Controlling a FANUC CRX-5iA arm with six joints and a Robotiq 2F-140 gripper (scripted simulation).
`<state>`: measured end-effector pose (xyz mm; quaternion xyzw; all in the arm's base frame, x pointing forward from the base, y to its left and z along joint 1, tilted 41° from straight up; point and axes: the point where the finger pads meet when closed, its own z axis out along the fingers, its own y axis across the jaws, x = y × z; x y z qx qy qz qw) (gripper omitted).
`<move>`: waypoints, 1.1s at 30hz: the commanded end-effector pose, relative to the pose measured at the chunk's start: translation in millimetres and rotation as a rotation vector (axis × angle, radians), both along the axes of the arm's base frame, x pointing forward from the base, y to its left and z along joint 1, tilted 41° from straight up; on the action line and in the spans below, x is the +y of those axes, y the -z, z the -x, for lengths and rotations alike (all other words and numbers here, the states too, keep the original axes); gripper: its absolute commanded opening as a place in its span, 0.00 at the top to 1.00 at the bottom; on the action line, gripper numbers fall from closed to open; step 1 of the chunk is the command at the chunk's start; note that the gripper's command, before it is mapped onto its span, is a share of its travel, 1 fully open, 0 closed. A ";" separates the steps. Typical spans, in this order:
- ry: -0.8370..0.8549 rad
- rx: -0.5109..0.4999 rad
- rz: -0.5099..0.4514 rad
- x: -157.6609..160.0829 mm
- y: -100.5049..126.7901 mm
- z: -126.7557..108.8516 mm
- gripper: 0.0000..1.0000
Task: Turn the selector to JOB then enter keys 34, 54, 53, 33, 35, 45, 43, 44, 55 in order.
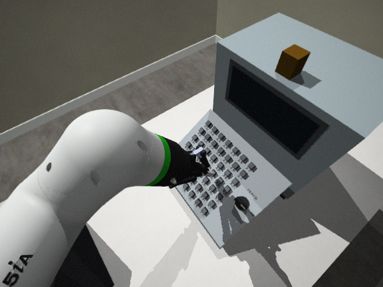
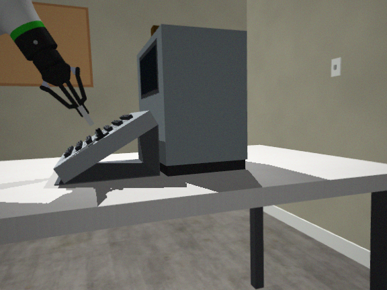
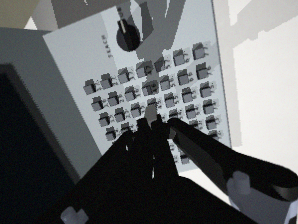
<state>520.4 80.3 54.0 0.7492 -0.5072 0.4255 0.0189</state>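
Observation:
The grey machine (image 1: 292,86) has a sloped keypad (image 1: 222,169) with several rows of dark keys; none is lit. The black selector knob (image 1: 241,202) sits at the keypad's near right corner, beside the word TEACH; it also shows in the wrist view (image 3: 127,35). My gripper (image 2: 88,119) is shut on a thin light-grey peg that sticks out past the fingertips. Its tips hang a little above the middle of the keypad, apart from the keys. In the wrist view the fingertips (image 3: 151,116) point at keys in the middle rows. The key names are too small to read.
A brown block (image 1: 292,61) stands on top of the machine. The dark screen (image 1: 272,107) rises right behind the keypad. The machine stands on a white table (image 2: 285,168). My white arm (image 1: 83,179) covers the keypad's left edge.

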 end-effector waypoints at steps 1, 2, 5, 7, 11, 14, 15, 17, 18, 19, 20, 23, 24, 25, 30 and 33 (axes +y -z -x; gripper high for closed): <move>-0.001 0.000 0.000 0.8 -0.4 0.2 1.00; -0.001 0.000 0.000 0.7 -0.4 0.3 1.00; -0.001 0.000 0.000 -3.2 2.8 6.5 1.00; -0.001 0.000 0.000 -9.5 8.1 16.6 1.00; -0.001 0.000 0.000 -17.6 14.8 29.5 1.00; -0.001 0.000 0.000 -28.1 23.6 46.4 1.00; -0.001 0.000 0.000 -30.3 25.4 49.8 1.00; -0.001 0.000 0.000 -32.2 27.0 52.8 1.00; -0.001 0.000 0.000 -32.2 27.0 53.0 1.00; -0.001 0.000 0.000 -32.2 27.0 52.9 1.00; -0.001 0.000 0.000 -32.3 27.1 52.9 1.00; -0.001 0.000 0.000 -32.9 27.9 52.1 1.00; -0.001 0.000 0.000 -33.3 28.5 51.5 1.00; -0.001 0.000 0.000 -33.8 29.2 50.9 1.00; -0.001 0.000 0.000 -35.7 31.9 48.2 1.00; -0.001 0.000 0.000 -38.1 35.1 45.1 1.00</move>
